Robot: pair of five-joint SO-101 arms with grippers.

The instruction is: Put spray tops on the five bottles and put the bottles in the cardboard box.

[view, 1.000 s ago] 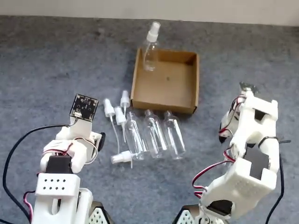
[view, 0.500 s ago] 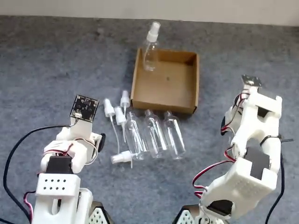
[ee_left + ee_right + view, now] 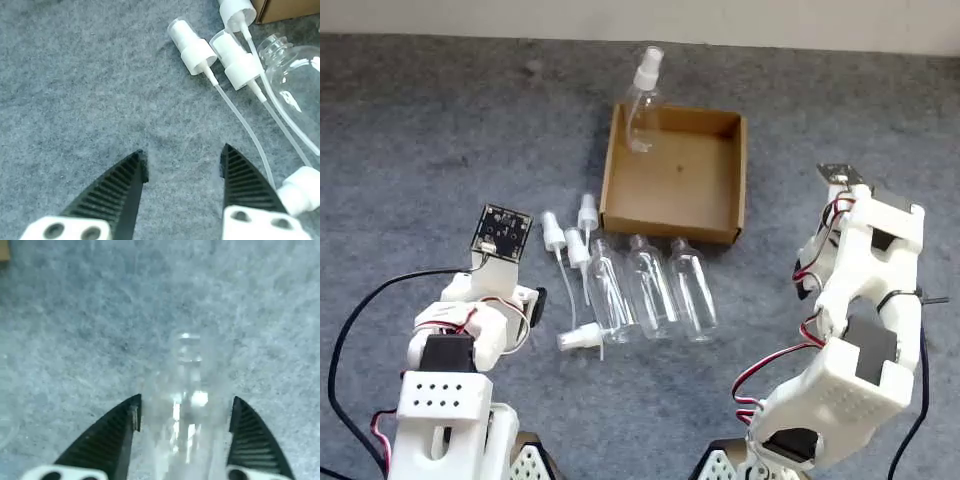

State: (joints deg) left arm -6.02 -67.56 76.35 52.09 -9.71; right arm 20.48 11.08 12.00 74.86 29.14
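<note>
The cardboard box (image 3: 725,132) sits open at the middle back, with one capped spray bottle (image 3: 641,100) leaning in its far left corner. In front of it three clear uncapped bottles (image 3: 650,285) lie side by side on the carpet. Loose spray tops (image 3: 577,248) lie just left of them, and one more spray top (image 3: 582,340) lies nearer. My left gripper (image 3: 182,162) stands open low over bare carpet, short of the spray tops (image 3: 192,47) and a bottle neck (image 3: 295,85). My right gripper (image 3: 185,410) is open around a clear bottle (image 3: 187,385), off to the box's right.
Grey carpet covers the whole table. Both arm bodies (image 3: 860,300) take up the near corners. Open carpet lies left of the spray tops and right of the box. A corner of the box (image 3: 285,10) shows beyond the spray tops.
The right arm's wrist has swung farther from the near edge. The left arm and the things on the carpet have stayed put.
</note>
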